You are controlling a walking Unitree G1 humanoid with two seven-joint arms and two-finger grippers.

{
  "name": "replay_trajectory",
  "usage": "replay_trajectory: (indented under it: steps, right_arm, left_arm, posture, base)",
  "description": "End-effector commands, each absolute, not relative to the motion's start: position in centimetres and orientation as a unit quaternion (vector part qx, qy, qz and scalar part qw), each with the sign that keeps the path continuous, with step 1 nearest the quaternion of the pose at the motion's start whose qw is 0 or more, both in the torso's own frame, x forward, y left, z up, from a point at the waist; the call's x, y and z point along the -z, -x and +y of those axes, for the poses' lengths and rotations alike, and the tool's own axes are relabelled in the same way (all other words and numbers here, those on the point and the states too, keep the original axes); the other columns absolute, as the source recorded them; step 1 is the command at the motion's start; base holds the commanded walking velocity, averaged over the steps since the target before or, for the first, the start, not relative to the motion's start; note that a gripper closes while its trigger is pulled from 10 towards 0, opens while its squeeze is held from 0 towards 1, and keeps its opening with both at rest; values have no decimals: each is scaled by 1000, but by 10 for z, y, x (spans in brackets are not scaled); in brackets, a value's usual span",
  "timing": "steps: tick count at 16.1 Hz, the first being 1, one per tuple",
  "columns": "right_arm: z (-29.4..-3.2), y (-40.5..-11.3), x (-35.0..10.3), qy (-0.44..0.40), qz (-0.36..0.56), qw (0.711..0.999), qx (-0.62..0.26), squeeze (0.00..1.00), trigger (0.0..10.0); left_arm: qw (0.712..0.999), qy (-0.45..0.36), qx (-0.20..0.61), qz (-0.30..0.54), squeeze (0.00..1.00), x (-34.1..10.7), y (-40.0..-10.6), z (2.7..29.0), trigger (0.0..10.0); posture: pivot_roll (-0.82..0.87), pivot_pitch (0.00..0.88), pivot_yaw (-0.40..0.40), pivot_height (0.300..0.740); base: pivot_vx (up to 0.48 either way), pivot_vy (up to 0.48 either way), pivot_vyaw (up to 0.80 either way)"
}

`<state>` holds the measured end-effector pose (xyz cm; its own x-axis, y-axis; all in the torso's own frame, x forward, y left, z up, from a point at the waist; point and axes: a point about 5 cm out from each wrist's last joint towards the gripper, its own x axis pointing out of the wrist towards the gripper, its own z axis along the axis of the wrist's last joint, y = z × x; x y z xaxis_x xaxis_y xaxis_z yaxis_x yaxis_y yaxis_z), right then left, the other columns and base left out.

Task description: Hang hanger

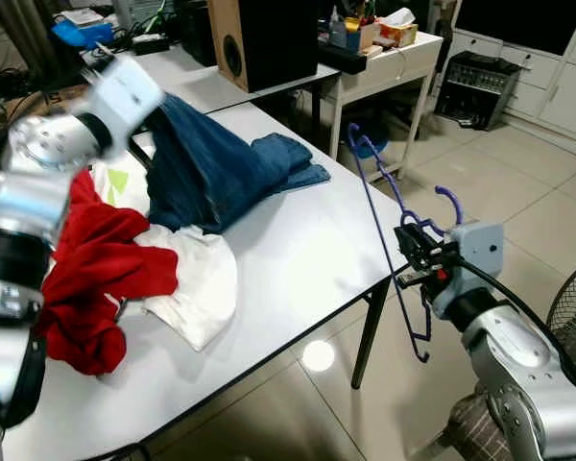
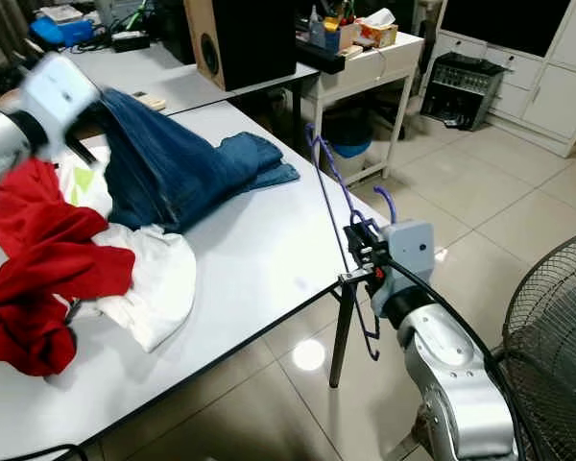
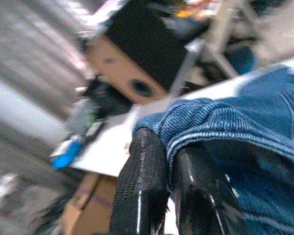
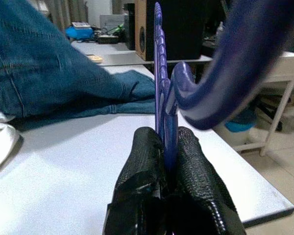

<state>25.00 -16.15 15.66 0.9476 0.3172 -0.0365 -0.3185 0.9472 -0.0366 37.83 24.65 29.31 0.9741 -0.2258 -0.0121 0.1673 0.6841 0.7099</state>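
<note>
My right gripper (image 1: pixel 415 257) clamps one purple hanger (image 1: pixel 375 206) while my left gripper (image 3: pixel 172 161) pinches one pair of blue jeans (image 1: pixel 211 168) above the white table (image 1: pixel 298 259)

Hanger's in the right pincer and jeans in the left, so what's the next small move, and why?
Probably bring the right pincer inward over the table, toward the jeans. It is clamped on the purple hanger, which hangs off the table's edge, while the left pincer lifts one end of the jeans, apart from the hanger.

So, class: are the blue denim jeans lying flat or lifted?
Partly lifted: left gripper pinches blue denim jeans, raising one end off the table.
</note>
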Motion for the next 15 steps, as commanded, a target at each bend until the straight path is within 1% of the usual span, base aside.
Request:
replay_trajectory:
  steps: [1, 2, 3, 4, 5, 6, 7, 8, 9, 11, 12, 13, 14, 15]
  right_arm:
    - [-160, -255, -156, 28, 20, 985, -167, 0, 10000]
    - [-160, -256, -155, 34, 25, 985, -165, 0, 10000]
    - [-163, -262, -151, 52, 39, 985, -159, 0, 10000]
    - [-168, -272, -150, 59, 54, 985, -154, 0, 10000]
    - [-171, -286, -151, 59, 64, 983, -161, 0, 10000]
    - [-174, -305, -154, 76, 75, 980, -167, 0, 10000]
    - [-173, -310, -154, 72, 79, 979, -175, 0, 10000]
    - [-167, -324, -152, 75, 94, 972, -203, 0, 10000]
    - [-159, -336, -151, 82, 105, 965, -227, 0, 10000]
    - [-127, -358, -144, 81, 152, 944, -280, 0, 10000]
    - [-118, -362, -143, 84, 160, 940, -291, 0, 10000]
    - [-95, -369, -145, 77, 164, 932, -315, 0, 10000]
    - [-78, -372, -150, 61, 152, 928, -333, 0, 10000]
    - [-63, -374, -158, 24, 132, 926, -353, 0, 10000]
  left_arm:
    - [923, -368, 61, -93, 0, -325, -376, 253, 10000]
    - [925, -359, 61, -107, 0, -330, -375, 252, 10000]
    - [931, -328, 92, -135, 0, -341, -370, 241, 10000]
    - [931, -296, 154, -149, 0, -345, -365, 224, 10000]
    - [922, -274, 227, -151, 0, -345, -360, 207, 10000]
    - [894, -284, 319, -134, 0, -338, -350, 187, 10000]
    - [890, -284, 335, -126, 0, -336, -348, 184, 10000]
    - [883, -279, 361, -114, 0, -333, -343, 179, 10000]
    - [877, -271, 380, -111, 0, -333, -338, 174, 10000]
    - [880, -237, 393, -124, 0, -338, -334, 166, 10000]
    - [879, -232, 397, -129, 0, -340, -333, 163, 10000]
    - [881, -218, 395, -146, 0, -345, -333, 154, 10000]
    - [884, -204, 391, -158, 0, -349, -333, 147, 10000]
    - [889, -186, 383, -172, 0, -353, -335, 140, 10000]
  posture:
    - [15, 0, 65, 740]
    - [15, 0, 65, 740]
    - [13, 0, 70, 740]
    - [11, 0, 79, 740]
    - [8, 0, 84, 740]
    - [8, 0, 89, 740]
    - [9, 0, 91, 740]
    - [14, 0, 91, 740]
    - [21, 0, 90, 740]
    - [33, 0, 85, 740]
    - [53, 0, 73, 740]
    - [53, 0, 73, 740]
    - [78, 0, 60, 740]
    - [82, 0, 58, 740]
  base:
    - [0, 0, 0]
    - [0, 0, 0]
    - [0, 0, 0]
    - [0, 0, 0]
    - [0, 0, 0]
    - [0, 0, 0]
    - [0, 0, 0]
    - [0, 0, 0]
    - [0, 0, 0]
    - [0, 0, 0]
    - [0, 0, 0]
    - [0, 0, 0]
    - [0, 0, 0]
    - [0, 0, 0]
